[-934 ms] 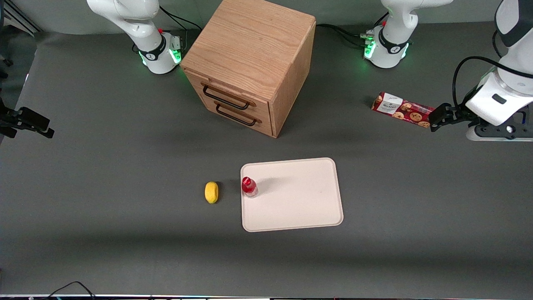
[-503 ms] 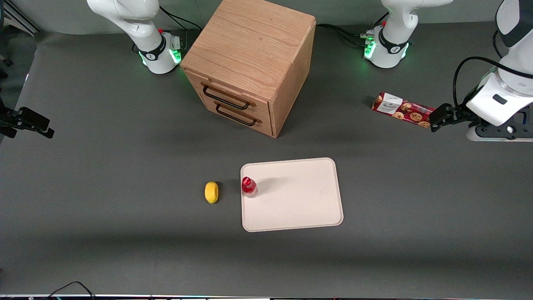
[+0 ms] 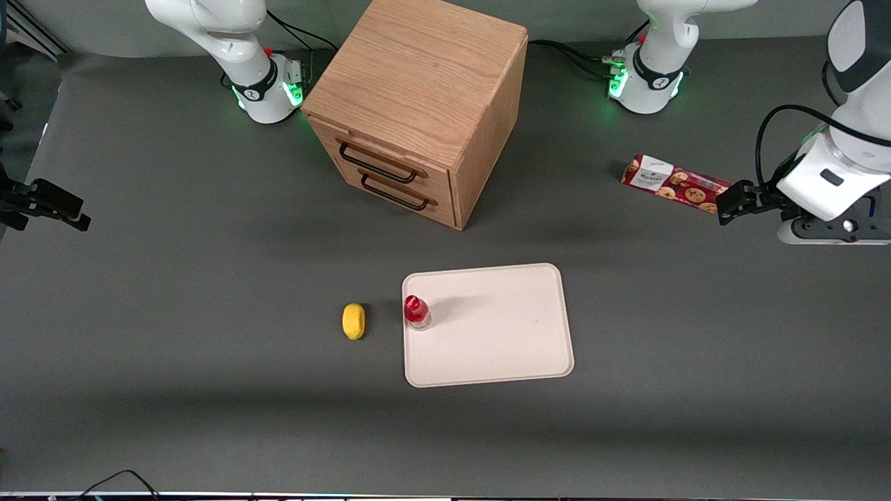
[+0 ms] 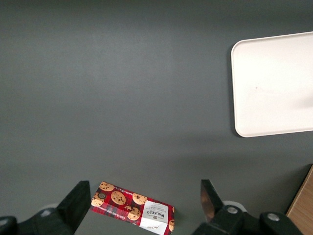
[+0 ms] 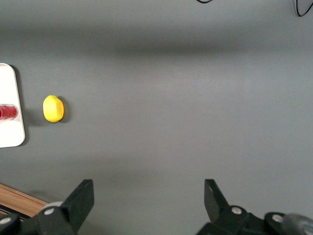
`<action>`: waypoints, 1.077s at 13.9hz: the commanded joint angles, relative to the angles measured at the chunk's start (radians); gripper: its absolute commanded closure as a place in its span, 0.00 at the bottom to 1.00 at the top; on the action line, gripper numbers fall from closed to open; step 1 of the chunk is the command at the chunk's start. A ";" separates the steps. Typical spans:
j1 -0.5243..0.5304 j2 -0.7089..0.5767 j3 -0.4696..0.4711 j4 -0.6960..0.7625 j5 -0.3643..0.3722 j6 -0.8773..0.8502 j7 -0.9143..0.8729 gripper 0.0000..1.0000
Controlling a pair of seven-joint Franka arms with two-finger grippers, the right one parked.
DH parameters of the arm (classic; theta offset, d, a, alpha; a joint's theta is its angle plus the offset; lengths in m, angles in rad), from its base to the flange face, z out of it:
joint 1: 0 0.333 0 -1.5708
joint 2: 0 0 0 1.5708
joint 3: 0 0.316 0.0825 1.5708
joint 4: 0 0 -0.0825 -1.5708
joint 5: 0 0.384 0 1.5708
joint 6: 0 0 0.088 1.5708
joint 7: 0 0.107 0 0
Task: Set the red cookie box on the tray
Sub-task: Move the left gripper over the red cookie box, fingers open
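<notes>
- I am in the approach step: my hand (image 3: 727,202) sits at the right edge of the front view, just beside the end of the red cookie box (image 3: 674,184) that carries no white label, and nothing is grasped yet.
- My fingers (image 4: 76,205) are spread wide and empty; in the wrist view the red cookie box (image 4: 132,208) lies between the two fingertips, but I judge it is below them rather than level with them, and I cannot tell how high I hang.
- The box lies flat on the counter (image 3: 209,243) in the upper right of the front view, slanted, with its white label patch toward the centre of the frame.
- The tray (image 3: 511,362) sits in the lower middle of the front view, well apart from the box and nearer the camera.
- A small red-capped bottle (image 3: 416,312) stands on the tray near one short edge, with a yellow lemon (image 3: 353,321) just beside the tray on the counter; most of the tray is bare.
- The wooden drawer cabinet (image 3: 418,104) fills the upper middle of the front view, clear of the straight path from box to tray, in my judgement.
- Next I need to centre over the box and line my fingers across its narrow width.
- Then I descend and close, lift, carry toward the bare part of the tray and keep off the bottle.
</notes>
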 commanded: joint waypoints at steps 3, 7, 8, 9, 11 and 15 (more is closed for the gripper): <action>-0.034 0.007 0.009 0.032 -0.006 -0.015 0.015 0.00; -0.033 0.005 0.009 0.030 -0.006 -0.061 0.034 0.00; -0.033 0.005 0.011 0.028 -0.004 -0.068 0.067 0.00; -0.031 0.005 0.012 0.028 -0.003 -0.079 0.107 0.00; -0.020 0.002 0.015 0.024 -0.003 -0.094 0.213 0.00; -0.019 -0.034 0.076 -0.062 0.005 -0.111 0.508 0.00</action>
